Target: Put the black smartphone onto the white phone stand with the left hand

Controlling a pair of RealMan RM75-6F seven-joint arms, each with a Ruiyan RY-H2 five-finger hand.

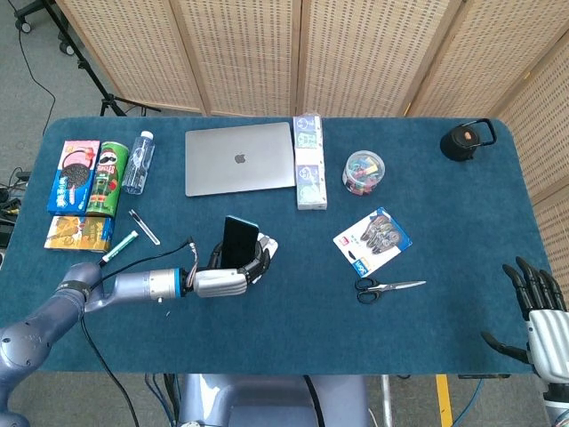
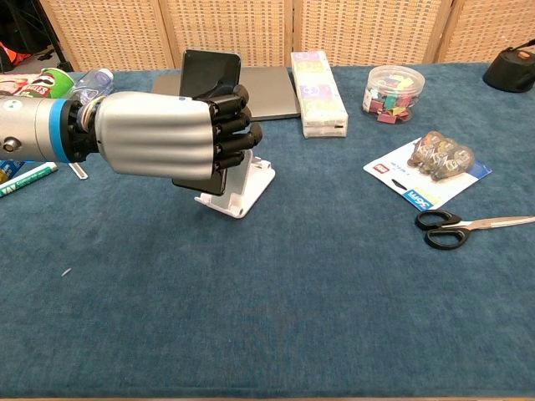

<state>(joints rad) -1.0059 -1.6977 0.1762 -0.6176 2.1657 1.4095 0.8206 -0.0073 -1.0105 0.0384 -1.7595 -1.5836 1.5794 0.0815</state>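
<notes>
Smartphone held upright at the phone stand

Head view: left hand (image 1: 222, 281) grips the black smartphone (image 1: 239, 241), which stands on end directly at the white phone stand (image 1: 267, 248), near the middle of the blue table (image 1: 293, 329). Scissors (image 1: 389, 286) lie at the stand's 3 o'clock. Right hand (image 1: 540, 320), at the table's 4 o'clock corner, is empty with fingers spread.

Chest view: left hand (image 2: 159, 134) wraps its fingers around the smartphone (image 2: 209, 77), covering the stand's (image 2: 255, 183) backrest. Laptop (image 2: 267, 92) sits at the stand's 12 o'clock.
</notes>
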